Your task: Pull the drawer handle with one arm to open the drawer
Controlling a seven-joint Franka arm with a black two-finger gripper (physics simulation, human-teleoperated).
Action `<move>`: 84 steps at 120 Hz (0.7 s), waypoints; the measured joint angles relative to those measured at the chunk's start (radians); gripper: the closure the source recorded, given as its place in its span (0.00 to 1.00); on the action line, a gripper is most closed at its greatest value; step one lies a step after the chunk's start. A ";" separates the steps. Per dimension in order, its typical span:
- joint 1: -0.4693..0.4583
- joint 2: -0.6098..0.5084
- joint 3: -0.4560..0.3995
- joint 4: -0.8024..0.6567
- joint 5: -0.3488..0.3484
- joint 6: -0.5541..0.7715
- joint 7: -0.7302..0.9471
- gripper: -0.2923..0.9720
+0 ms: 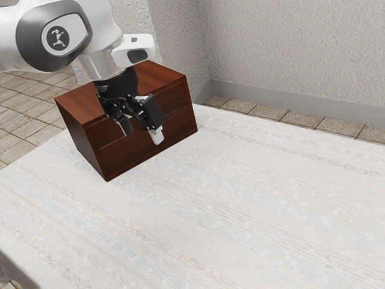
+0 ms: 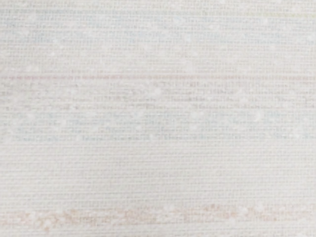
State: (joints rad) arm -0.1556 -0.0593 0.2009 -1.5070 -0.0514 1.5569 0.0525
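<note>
A dark reddish-brown wooden cabinet (image 1: pixel 153 75) stands on the pale woven desk (image 1: pixel 252 205), at its far corner toward the exterior view's left, turned at an angle to the desk's edges. A horizontal seam divides its front into an upper panel and a lower drawer front (image 1: pixel 174 129). Both panels sit flush with the case, so the drawer is shut. The white arm (image 1: pixel 54 36) comes in from the upper left and hangs its black hand down just in front of the cabinet's front face, about at the seam. The jaws stand apart, with bare brown wood showing in the gap between them. One finger (image 1: pixel 156 136) ends in a pale tip. I cannot make out the handle. The wrist view looks down on the desk's (image 2: pixel 158 123) light cloth-like weave. Grey-brown floor tiles (image 1: pixel 27 114) and a rough plaster wall (image 1: pixel 289 42) lie beyond the desk.
</note>
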 joint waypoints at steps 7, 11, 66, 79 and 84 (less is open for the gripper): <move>0.000 0.000 0.000 0.000 0.000 0.000 0.000 0.23; 0.000 0.000 0.000 0.000 0.000 0.000 0.000 0.23; -0.006 0.000 -0.033 0.327 0.047 -0.123 0.007 0.23; -0.007 0.010 -0.031 0.323 0.068 -0.141 0.014 0.23; -0.002 0.031 -0.030 0.321 0.081 -0.142 0.017 0.23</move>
State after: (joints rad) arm -0.1573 -0.0286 0.1706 -1.1858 0.0291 1.4148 0.0693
